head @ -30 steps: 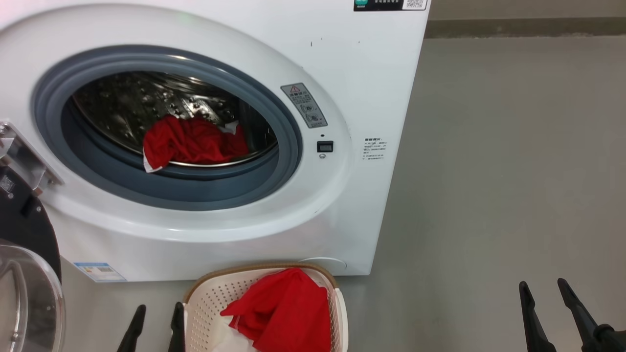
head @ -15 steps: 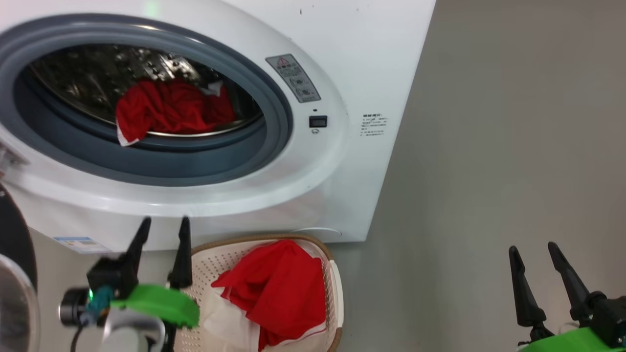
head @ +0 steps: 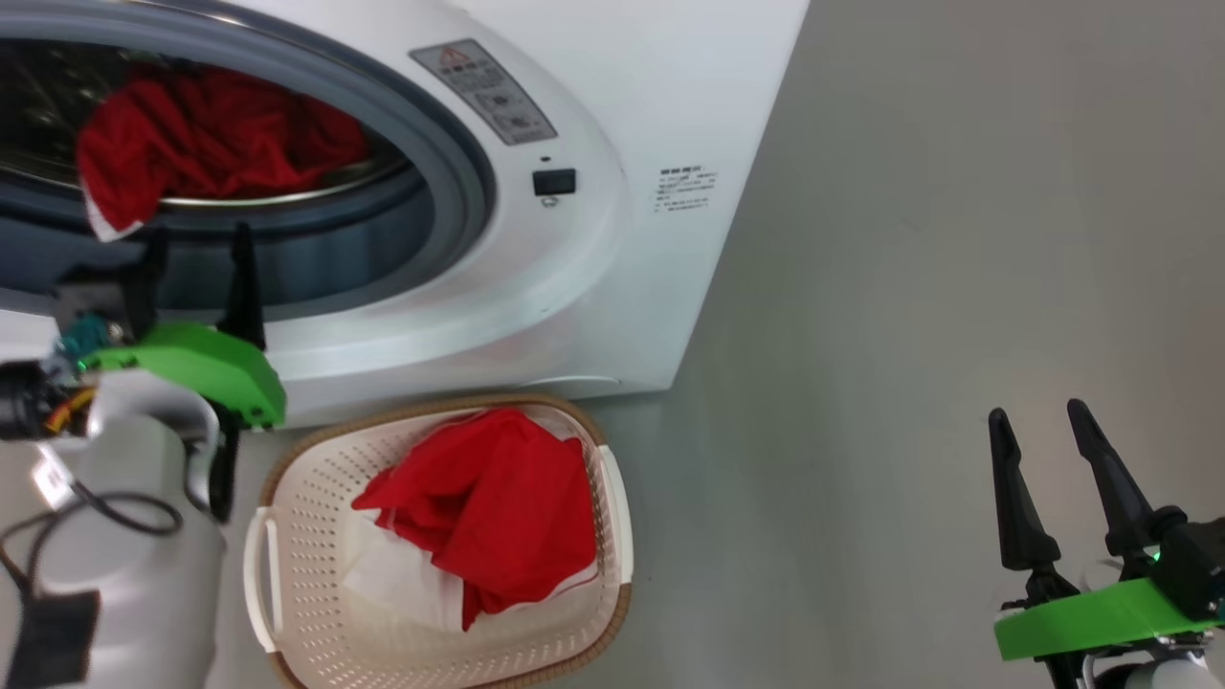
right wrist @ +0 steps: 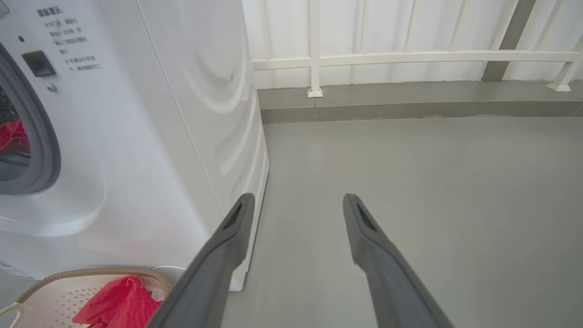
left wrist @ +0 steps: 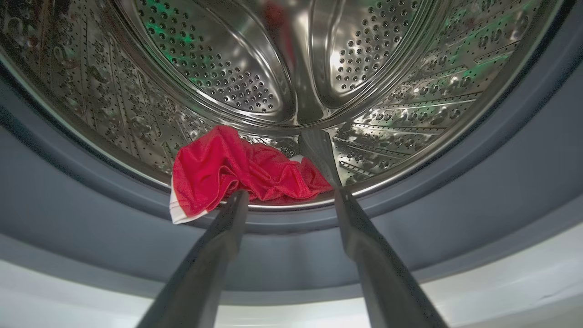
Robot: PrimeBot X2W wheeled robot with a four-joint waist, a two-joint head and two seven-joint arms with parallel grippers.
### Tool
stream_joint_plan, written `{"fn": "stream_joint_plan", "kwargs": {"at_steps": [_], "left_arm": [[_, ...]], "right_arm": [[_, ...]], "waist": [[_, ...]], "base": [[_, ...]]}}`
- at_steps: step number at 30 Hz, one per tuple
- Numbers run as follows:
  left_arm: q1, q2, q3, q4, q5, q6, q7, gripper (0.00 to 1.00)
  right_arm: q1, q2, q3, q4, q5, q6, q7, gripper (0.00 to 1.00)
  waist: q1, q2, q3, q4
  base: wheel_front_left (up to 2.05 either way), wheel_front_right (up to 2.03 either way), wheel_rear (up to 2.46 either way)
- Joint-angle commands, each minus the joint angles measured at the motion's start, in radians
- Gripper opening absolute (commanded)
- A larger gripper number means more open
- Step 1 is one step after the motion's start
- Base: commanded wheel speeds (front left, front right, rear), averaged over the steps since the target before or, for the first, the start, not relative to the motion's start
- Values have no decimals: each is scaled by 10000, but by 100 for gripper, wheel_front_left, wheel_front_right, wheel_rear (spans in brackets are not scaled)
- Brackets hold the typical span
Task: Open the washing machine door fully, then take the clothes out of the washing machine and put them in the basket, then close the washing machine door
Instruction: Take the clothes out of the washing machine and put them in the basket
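plainly, print on the boxy white washing machine is unreadable; grey floor; left tool, right tool gape empty.

Basket before washing machine

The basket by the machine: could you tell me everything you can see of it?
The cream-white perforated plastic basket is rounded-rectangular, with a brown woven-look rim and a handle on each side. It stands upright on the grey floor, before the white front-loading washing machine; whether they touch is unclear. A crumpled red garment with white trim lies inside, leaving part of its holed bottom bare.
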Motion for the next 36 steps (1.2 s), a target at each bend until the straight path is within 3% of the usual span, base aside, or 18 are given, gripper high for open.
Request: {"fn": "stream_joint_plan", "kwargs": {"at_steps": [1, 17, 25, 36], "left_arm": [[-209, 496, 270, -78, 54, 105, -59, 100], [-3068, 1577, 51, 2512, 426, 818, -59, 100], [-3471, 2290, -148, 3107, 631, 1222, -59, 100], [-3539, 2785, -446, 3417, 794, 1691, 34, 100]], "right_arm": [[-226, -71, 295, -245, 50, 63, -63, 100], [-869, 0, 588, -327, 81, 63, -63, 100], [-1000, 15, 876, -316, 121, 63, -63, 100], [-1055, 20, 1007, -349, 140, 63, -63, 100]], "waist": [[0, 0, 475, -319], [0, 0, 1498, -902], [0, 0, 1670, -1338], [0, 0, 1940, -1596]], "base": [[0, 0, 0], [0, 0, 0], [0, 0, 0], [0, 0, 0]]}}
